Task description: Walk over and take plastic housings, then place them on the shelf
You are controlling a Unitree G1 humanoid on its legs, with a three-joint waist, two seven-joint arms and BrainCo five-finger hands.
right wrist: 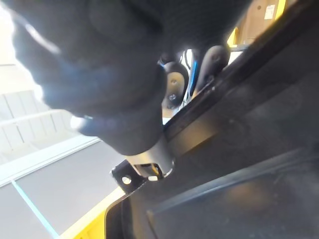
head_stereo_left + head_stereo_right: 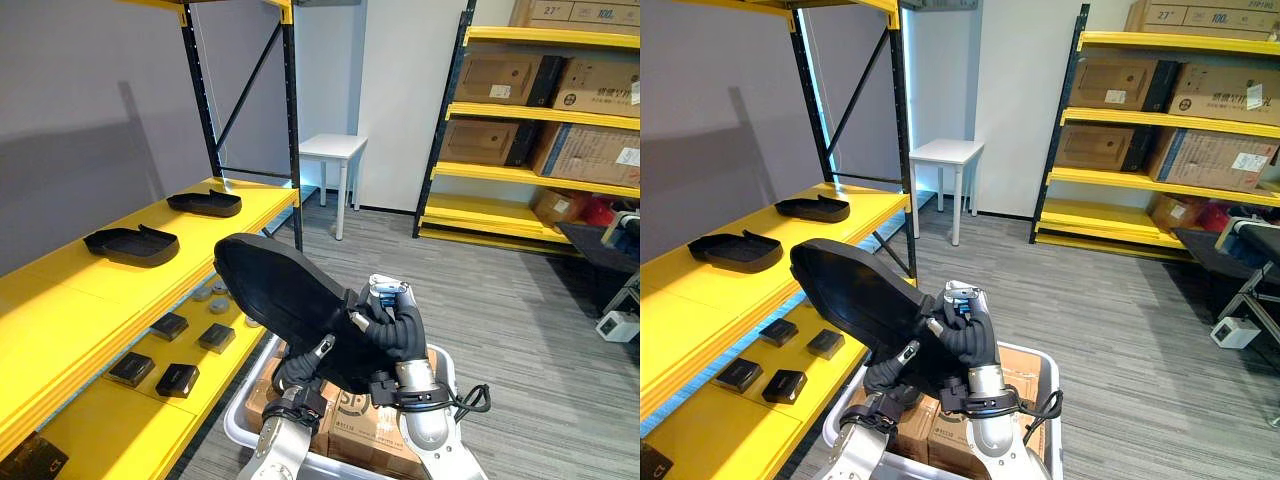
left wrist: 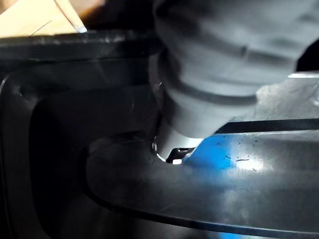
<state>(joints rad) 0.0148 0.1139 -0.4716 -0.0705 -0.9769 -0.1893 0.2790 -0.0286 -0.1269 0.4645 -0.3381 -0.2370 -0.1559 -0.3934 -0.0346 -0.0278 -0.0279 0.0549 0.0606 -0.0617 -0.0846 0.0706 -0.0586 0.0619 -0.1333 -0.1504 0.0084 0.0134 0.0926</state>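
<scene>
right hand (image 2: 390, 325) is curled over the side edge of a big black plastic housing (image 2: 275, 285). the right wrist view shows its dark fingertips (image 1: 174, 84) hooked over the rim, so it has a firm hold on the part. left hand (image 2: 298, 385) sits at the housing's lower end, on the underside and against it. it is gripping the part too.

the housing is up in the air in front of the robot, tilted, with its rounded end pointing up toward the yellow shelf (image 2: 90, 290) on the left. it touches neither the shelf nor anything below.

right under the hands is a white tote (image 2: 245, 415) with cardboard boxes (image 2: 355, 435) packed inside.

the shelf's upper level carries two more black housings lying flat, one nearer (image 2: 132, 245) and one further back (image 2: 205, 203), with a small gap between them. the lower level (image 2: 110, 430) has four small black boxes (image 2: 169, 326) in a loose group, with a few small grey round parts (image 2: 218, 304) beside them.

further off a small white table (image 2: 332, 150) stands against the wall. across the grey floor (image 2: 500, 300) on the right is a second yellow rack (image 2: 520, 115) loaded with cardboard cartons (image 2: 590, 150).
</scene>
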